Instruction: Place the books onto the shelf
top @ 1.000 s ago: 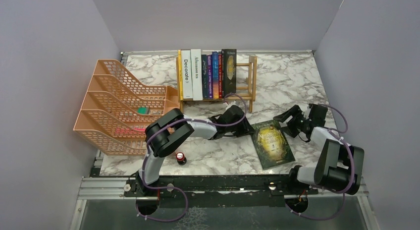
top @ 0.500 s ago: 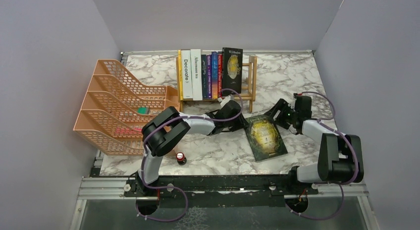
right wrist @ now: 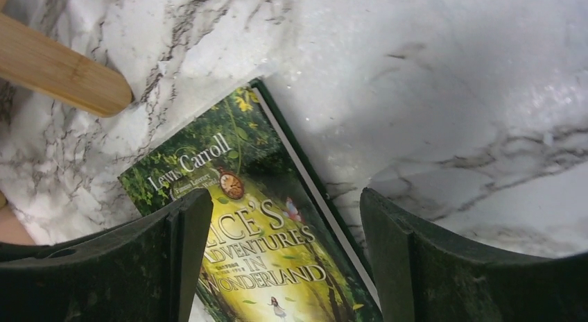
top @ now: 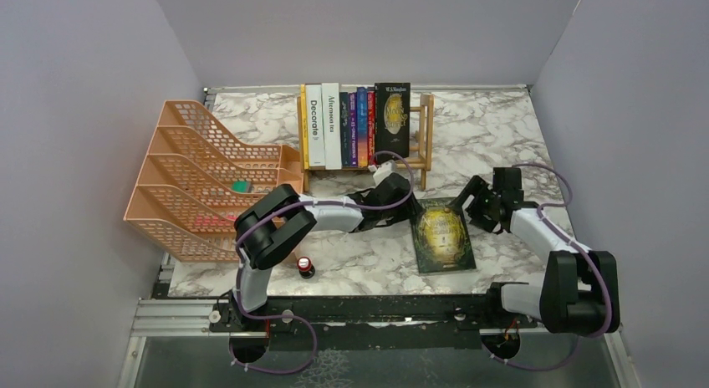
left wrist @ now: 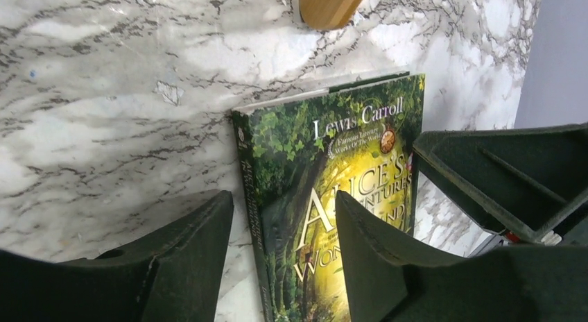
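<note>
The shelf (top: 423,130) stands at the back of the marble table (top: 510,129) with a row of books (top: 344,127) upright between its end frames. A thin yellow one is at the left, then the white "Decorate" and "Afternoon tea", then several darker spines. A dark book with gold lettering (top: 392,119) closes the row on the right. One book is off the rack: a green copy of "Alice's Adventures in Wonderland" (top: 443,233) lies flat, cover up, on the table in front of the shelf's right end. In the wrist views its top edge is near a wooden foot of the rack but apart from it. The left gripper (left wrist: 284,205) is low at the book's spine side with its fingers partly spread. One finger is over bare marble and the other over the cover, and nothing is clamped between them. The right gripper (right wrist: 286,196) is at the opposite side, by the book's far right corner. Its fingers are wide apart and straddle that edge — one above the cover, one above the table — and it has hold of nothing. To the left sits an orange mesh file tray (top: 201,154), and a small red-capped object (top: 306,265) rests on the table near the left arm.
</note>
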